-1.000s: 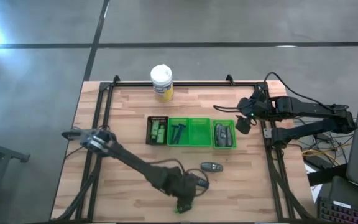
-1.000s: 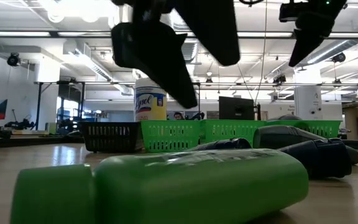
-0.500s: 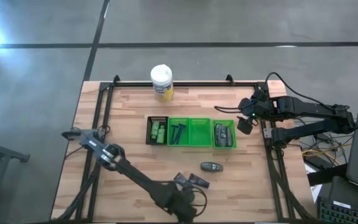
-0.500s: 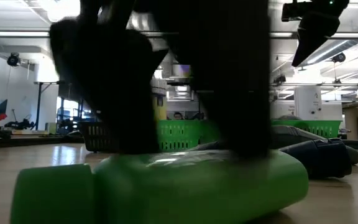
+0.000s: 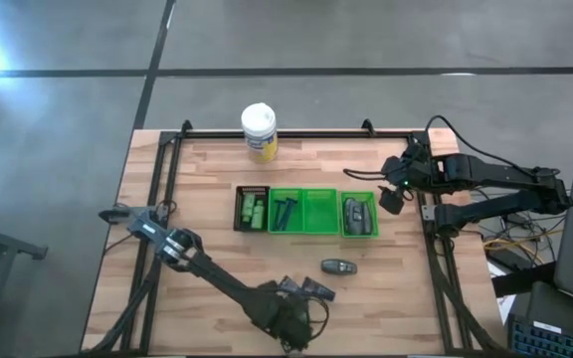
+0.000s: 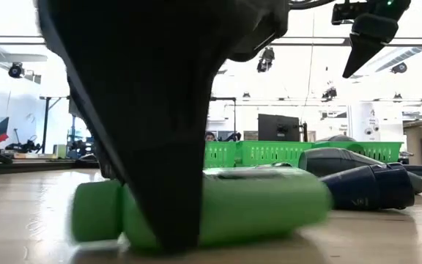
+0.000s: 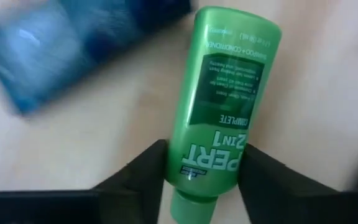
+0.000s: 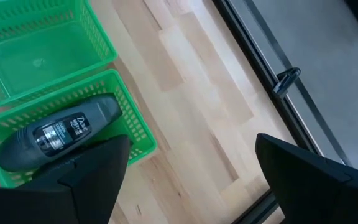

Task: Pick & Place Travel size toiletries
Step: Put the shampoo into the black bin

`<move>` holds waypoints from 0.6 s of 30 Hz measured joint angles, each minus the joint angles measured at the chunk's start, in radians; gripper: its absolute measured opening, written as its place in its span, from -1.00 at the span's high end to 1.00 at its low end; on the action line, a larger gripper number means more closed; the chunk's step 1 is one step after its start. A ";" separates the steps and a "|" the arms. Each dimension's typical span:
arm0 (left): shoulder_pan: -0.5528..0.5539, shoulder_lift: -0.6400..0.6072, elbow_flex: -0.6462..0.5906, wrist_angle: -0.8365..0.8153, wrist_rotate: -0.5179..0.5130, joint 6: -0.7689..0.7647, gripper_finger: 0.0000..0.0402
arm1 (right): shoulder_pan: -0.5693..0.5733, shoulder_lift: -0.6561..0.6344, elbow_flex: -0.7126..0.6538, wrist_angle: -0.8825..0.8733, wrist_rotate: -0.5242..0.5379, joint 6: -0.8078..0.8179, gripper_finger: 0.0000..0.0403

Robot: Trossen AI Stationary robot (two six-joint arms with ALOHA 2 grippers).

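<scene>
A bright green bottle (image 7: 222, 106) lies on its side on the wooden table near the front edge; it also shows in the low view (image 6: 218, 209). My left gripper (image 7: 202, 177) stands over it (image 5: 288, 328) and is shut on it. A dark blue item (image 5: 311, 289) lies just beyond the bottle, and a grey tube (image 5: 339, 266) lies farther right. My right gripper (image 5: 391, 199) hangs open and empty in the air beside the rightmost green bin (image 5: 358, 215), which holds a dark grey tube (image 8: 58, 134). My left gripper pinches the green bottle between its two fingers (image 7: 143, 171), on the two sides of its body just behind the cap (image 7: 194, 165). The fingers come from above and lie across the bottle. The bottle lies level on the table.
A row of one black bin (image 5: 252, 210) and three green bins (image 5: 319, 211) stands mid-table. A yellow jar with a white lid (image 5: 259, 131) stands at the far edge. Black rails (image 5: 436, 268) run along the table's sides. Bare wood lies to the front left.
My left gripper has gone toward the table's near edge and down onto the green bottle, and its fingers now stand on both sides of it. The bottle has slid a little away from the near edge.
</scene>
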 joint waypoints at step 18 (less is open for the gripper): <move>0.167 -0.525 -0.482 -0.152 -0.272 -0.780 0.24 | 0.000 0.002 -0.001 0.045 0.003 0.003 -0.50</move>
